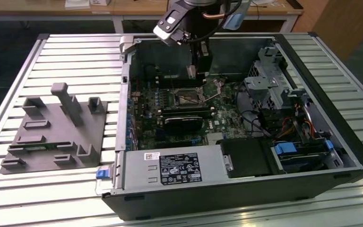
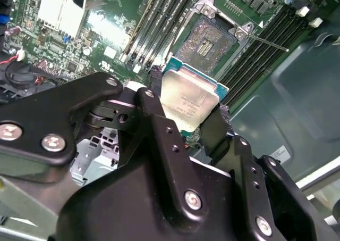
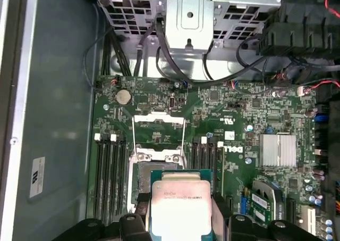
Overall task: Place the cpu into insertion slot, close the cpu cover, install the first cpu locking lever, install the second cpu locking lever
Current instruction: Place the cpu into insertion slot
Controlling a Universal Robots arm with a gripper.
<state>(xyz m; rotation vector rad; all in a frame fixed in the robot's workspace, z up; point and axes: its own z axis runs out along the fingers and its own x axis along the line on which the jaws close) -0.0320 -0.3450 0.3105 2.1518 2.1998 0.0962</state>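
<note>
1. the gripper (image 2: pixel 186 110) hangs inside the open computer case (image 1: pixel 232 201), near the insertion slot (image 2: pixel 210 41).
2. its fingers (image 2: pixel 212 132) are set wide around the cpu (image 2: pixel 188 94), one on each side edge. the pale metal face of the cpu shows between them in both wrist views.
3. the cpu is held in the air close to the insertion slot and is not seated in it. the dark centre of the slot is bare in the second wrist view.
4. the cpu cover (image 3: pixel 158 117) is swung open, away from the insertion slot. i cannot tell if it stands upright or lies back.
5. a thin metal rod (image 2: pixel 268 40) sticks out beside the insertion slot. i judge it is a locking lever, and it is not hooked.
6. my judgement is that the first step is in hand and none of the four is finished. seating the cpu, closing the cover and setting both levers are left.
</note>
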